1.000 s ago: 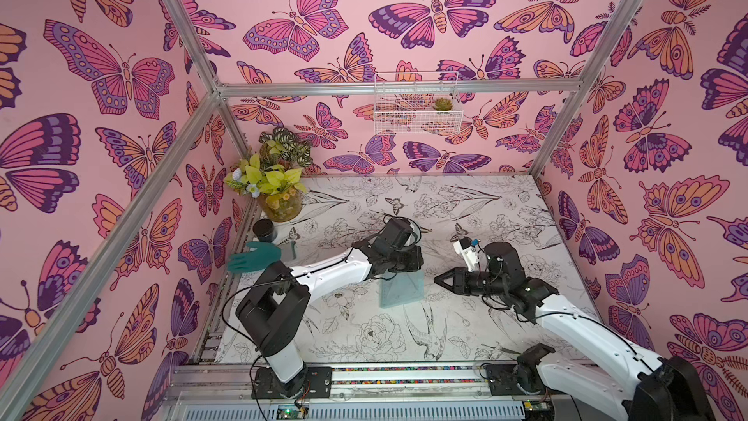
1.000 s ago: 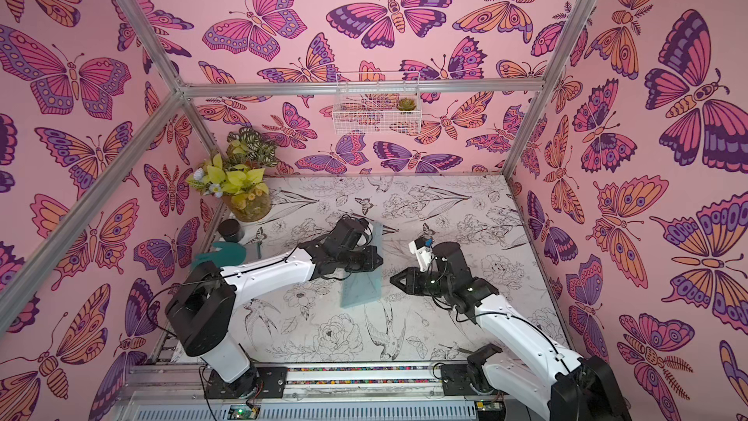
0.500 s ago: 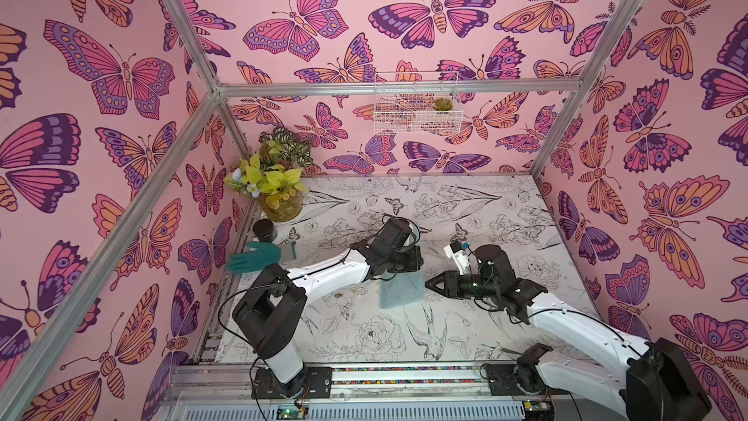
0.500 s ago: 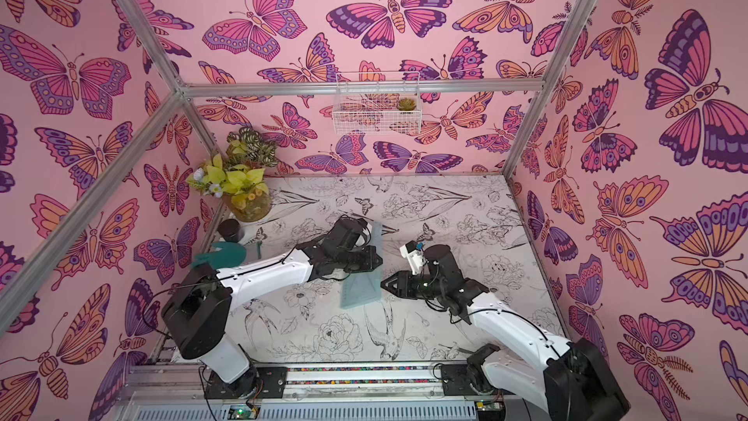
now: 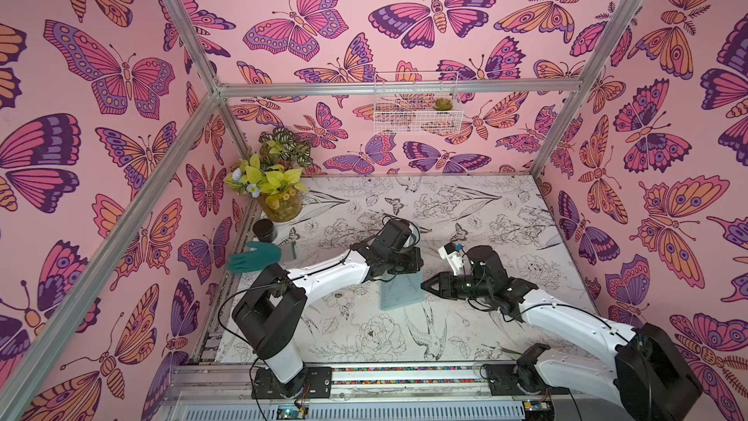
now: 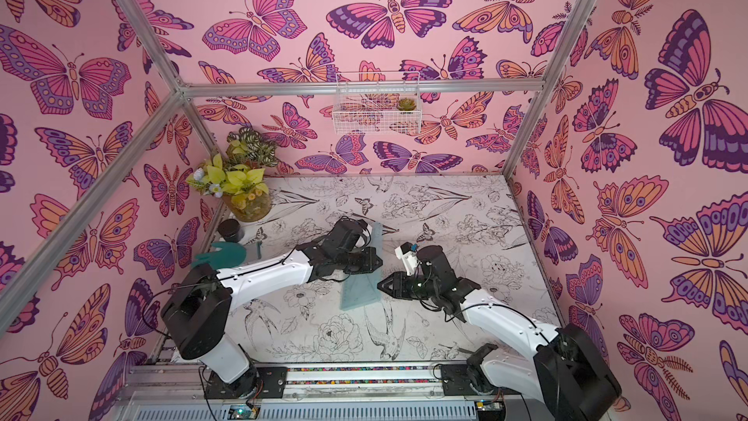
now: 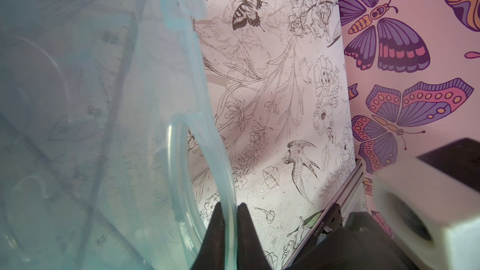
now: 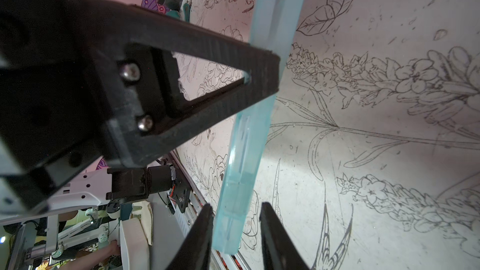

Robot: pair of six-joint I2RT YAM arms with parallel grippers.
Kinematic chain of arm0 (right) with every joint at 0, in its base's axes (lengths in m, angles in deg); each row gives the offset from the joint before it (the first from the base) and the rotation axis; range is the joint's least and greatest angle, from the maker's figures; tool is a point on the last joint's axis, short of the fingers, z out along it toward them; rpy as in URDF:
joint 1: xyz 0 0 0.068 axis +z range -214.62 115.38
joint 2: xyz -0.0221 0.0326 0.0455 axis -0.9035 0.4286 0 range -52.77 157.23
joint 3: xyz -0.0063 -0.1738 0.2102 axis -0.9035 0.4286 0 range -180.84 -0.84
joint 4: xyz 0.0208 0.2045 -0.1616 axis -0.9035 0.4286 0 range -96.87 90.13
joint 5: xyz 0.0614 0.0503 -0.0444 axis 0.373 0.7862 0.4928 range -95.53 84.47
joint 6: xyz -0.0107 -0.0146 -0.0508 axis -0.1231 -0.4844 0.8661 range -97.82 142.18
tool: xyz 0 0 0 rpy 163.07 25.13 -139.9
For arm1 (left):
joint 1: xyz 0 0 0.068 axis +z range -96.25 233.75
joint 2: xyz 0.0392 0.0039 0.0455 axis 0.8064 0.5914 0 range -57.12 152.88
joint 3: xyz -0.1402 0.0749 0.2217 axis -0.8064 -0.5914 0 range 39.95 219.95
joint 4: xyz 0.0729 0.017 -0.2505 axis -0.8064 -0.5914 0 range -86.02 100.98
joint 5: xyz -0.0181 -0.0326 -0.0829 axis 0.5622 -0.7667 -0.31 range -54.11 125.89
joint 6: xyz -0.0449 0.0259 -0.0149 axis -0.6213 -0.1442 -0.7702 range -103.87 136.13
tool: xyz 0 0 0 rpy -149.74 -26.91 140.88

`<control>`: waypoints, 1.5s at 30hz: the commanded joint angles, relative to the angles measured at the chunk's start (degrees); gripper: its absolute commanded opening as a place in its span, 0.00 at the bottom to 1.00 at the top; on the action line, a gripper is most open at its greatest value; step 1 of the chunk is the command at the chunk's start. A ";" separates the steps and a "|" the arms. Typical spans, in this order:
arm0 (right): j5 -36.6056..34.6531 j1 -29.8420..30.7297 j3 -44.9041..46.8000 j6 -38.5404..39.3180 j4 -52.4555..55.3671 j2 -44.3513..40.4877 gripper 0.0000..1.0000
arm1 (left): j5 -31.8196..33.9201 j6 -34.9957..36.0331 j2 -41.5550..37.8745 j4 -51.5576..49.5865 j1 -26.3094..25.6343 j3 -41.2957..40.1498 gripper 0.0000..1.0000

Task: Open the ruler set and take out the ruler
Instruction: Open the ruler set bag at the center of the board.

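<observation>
Nearest, toward 6 o'clock in both top views, lies the white surface (image 5: 364,342) printed with black line-drawn flowers and birds. At its centre is the flat, rectangular, translucent pale aqua plastic ruler set (image 5: 400,291). Its far edge runs under the left arm's wrist, and the set is tipped up, though I cannot tell whether its halves have parted. The black right hand (image 5: 423,286) reaches it from 3 o'clock. In the right wrist view its jaws stand partly apart astride the case's thin edge, one fingertip (image 8: 205,229) against the plastic and the other clear of it, so it clamps nothing. At the case's 3 o'clock side the black left hand (image 7: 229,210) is closed tight on a thin curved rim of the aqua plastic, and ruler markings show faintly through the wall beside it. Farther off, at 9 o'clock by the side wall, lies a teal rubber glove (image 5: 255,259), with a short black round jar (image 5: 265,230) just beyond it. At 11 o'clock stands an amber glass vase (image 5: 281,208) of yellow-green leaves. On the back wall at 12 o'clock hangs a white wire basket (image 5: 404,121) holding a small green succulent (image 5: 443,104).
</observation>
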 commanded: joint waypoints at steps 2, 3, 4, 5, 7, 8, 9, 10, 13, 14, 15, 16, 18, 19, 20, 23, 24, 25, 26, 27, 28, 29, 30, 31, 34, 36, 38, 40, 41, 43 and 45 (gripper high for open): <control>-0.78 0.49 -0.69 -0.89 -2.76 1.63 0.34 | -0.20 0.48 -1.76 2.63 -0.14 -0.36 0.00; -0.78 0.52 -0.71 -1.03 -3.03 1.83 0.34 | -0.20 0.50 -1.78 2.65 -0.14 -0.37 0.00; -0.78 0.52 -0.78 -1.15 -3.33 2.12 0.33 | -0.20 0.49 -1.76 2.64 -0.19 -0.37 0.00; -0.78 0.60 -0.84 -1.33 -3.62 2.23 0.33 | -0.20 0.50 -1.68 2.68 -0.26 -0.44 0.00; -0.78 0.70 -1.12 -1.60 -3.92 2.61 0.32 | -0.04 0.50 -1.44 2.63 -0.27 -0.45 0.00; -0.78 0.74 -1.29 -1.69 -4.12 2.72 0.32 | -0.03 0.49 -1.44 2.64 -0.33 -0.45 0.00; -0.76 0.86 -1.47 -1.75 -4.21 2.89 0.31 | 0.06 0.50 -1.46 2.66 -0.32 -0.44 0.00; -0.72 1.08 -1.64 -1.86 -4.18 3.06 0.30 | 0.16 0.46 -1.35 2.65 -0.33 -0.45 0.00; -0.99 1.62 -1.96 -2.04 -4.14 3.16 0.27 | 0.32 0.67 -1.26 2.73 -0.40 -0.46 0.00; -1.05 1.78 -2.13 -2.00 -4.07 3.17 0.26 | 0.33 0.72 -1.14 2.77 -0.40 -0.45 0.00; -1.20 1.88 -2.27 -1.96 -3.88 3.21 0.24 | 0.33 0.72 -1.07 2.75 -0.41 -0.45 0.00; -1.42 2.04 -2.36 -1.93 -3.77 3.19 0.22 | 0.33 0.76 -1.08 2.76 -0.41 -0.45 0.00; -1.71 2.18 -2.65 -1.76 -3.37 3.19 0.18 | 0.33 0.77 -0.86 2.78 -0.41 -0.52 0.00; -2.01 2.23 -2.78 -1.65 -2.94 3.20 0.15 | 0.24 0.85 -0.91 2.78 -0.42 -0.52 0.00; -2.18 2.39 -2.93 -1.48 -2.55 3.20 0.13 | 0.33 0.85 -0.80 2.77 -0.41 -0.54 0.00; -3.08 2.58 -3.45 -0.62 -0.71 3.20 0.06 | 0.33 1.03 -0.68 2.80 -0.41 -0.63 0.00; -3.42 2.53 -3.63 -0.34 0.00 3.20 0.04 | 0.41 1.01 -0.73 2.79 -0.41 -0.63 0.00; -3.80 2.60 -3.76 0.03 0.66 3.18 0.02 | 0.36 1.07 -0.75 2.80 -0.41 -0.63 0.00; -4.11 2.65 -4.01 0.38 1.27 3.16 0.02 | 0.37 1.09 -0.67 2.85 -0.45 -0.63 0.00; -4.43 2.73 -4.14 0.73 1.86 3.15 0.00 | 0.33 1.10 -0.61 2.84 -0.41 -0.71 0.00; -4.83 2.81 -4.31 1.15 2.54 3.23 0.00 | 0.24 1.11 -0.51 2.84 -0.42 -0.71 0.00; -5.28 2.89 -4.53 1.50 3.28 3.17 0.00 | 0.24 1.12 -0.52 2.94 -0.41 -0.71 0.00; -5.87 2.91 -4.79 1.93 3.99 3.23 0.00 | 0.15 1.08 -0.43 2.93 -0.41 -0.80 0.00; -6.41 2.99 -5.14 2.44 4.85 3.26 0.00 | 0.08 1.13 -0.38 2.97 -0.41 -0.80 0.00; -8.32 3.52 -6.28 4.05 7.74 3.16 0.00 | -0.02 1.15 -0.14 3.13 -0.45 -0.85 0.00; -9.76 3.89 -7.09 5.00 9.64 3.24 0.00 | -0.11 1.16 -0.03 3.12 -0.41 -0.80 0.00; -11.55 4.42 -7.93 6.04 11.74 3.48 0.00 | -0.20 1.27 0.12 3.12 -0.43 -0.80 0.00; -13.27 4.98 -8.71 6.97 13.72 3.59 0.00 | -0.28 1.29 0.23 3.18 -0.41 -0.80 0.00; -14.02 5.19 -8.95 7.32 14.39 3.76 0.00 | -0.26 1.27 0.32 3.22 -0.43 -0.80 0.00; -15.81 5.64 -9.46 7.86 15.71 3.74 0.00 | -0.29 1.37 0.30 3.20 -0.41 -0.80 0.00; -16.60 5.76 -9.66 8.06 16.18 3.56 0.00 | -0.27 1.38 0.41 3.22 -0.45 -0.80 0.00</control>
